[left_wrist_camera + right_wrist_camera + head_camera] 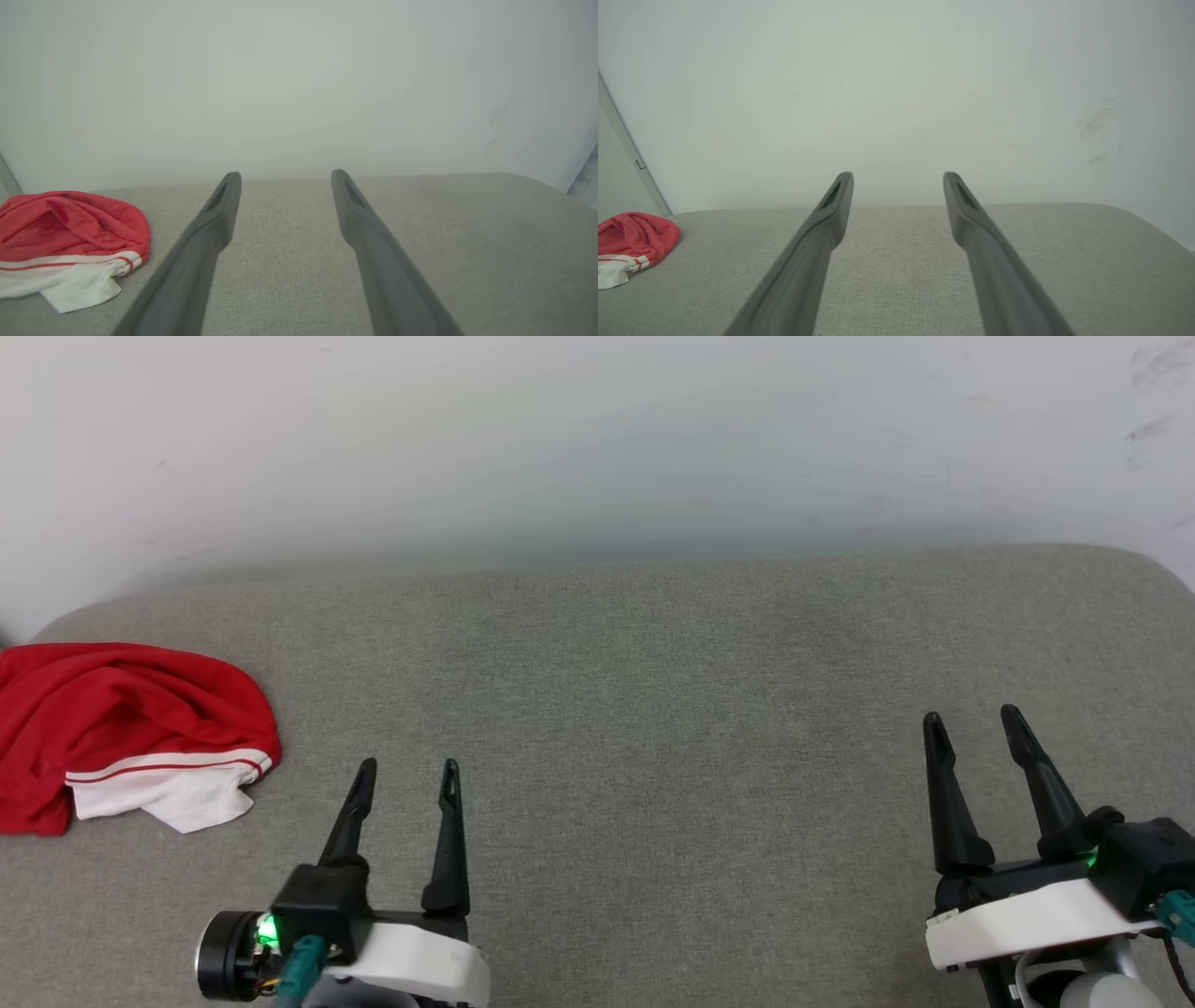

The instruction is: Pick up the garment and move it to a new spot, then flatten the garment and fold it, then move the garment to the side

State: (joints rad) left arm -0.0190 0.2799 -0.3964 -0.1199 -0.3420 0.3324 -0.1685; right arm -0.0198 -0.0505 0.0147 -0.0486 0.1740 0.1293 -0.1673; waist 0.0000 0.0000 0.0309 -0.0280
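The garment (pixel 121 728) is a crumpled red heap with a white, red-striped sleeve sticking out, lying at the far left of the grey cushioned surface (pixel 653 709). It also appears in the left wrist view as the garment (pixel 70 238) at the lower left, and small in the right wrist view as the garment (pixel 633 238) at the left edge. My left gripper (pixel 408 767) hovers open to the right of the heap, apart from it, nothing between its fingers. My right gripper (pixel 973 716) stands open far to the right, also holding nothing.
A pale wall (pixel 597 448) rises directly behind the cushioned surface, with scuff marks at its upper right. The surface's rounded corners show at the back left and back right. A grey strip (pixel 630 149) runs down the wall at the left in the right wrist view.
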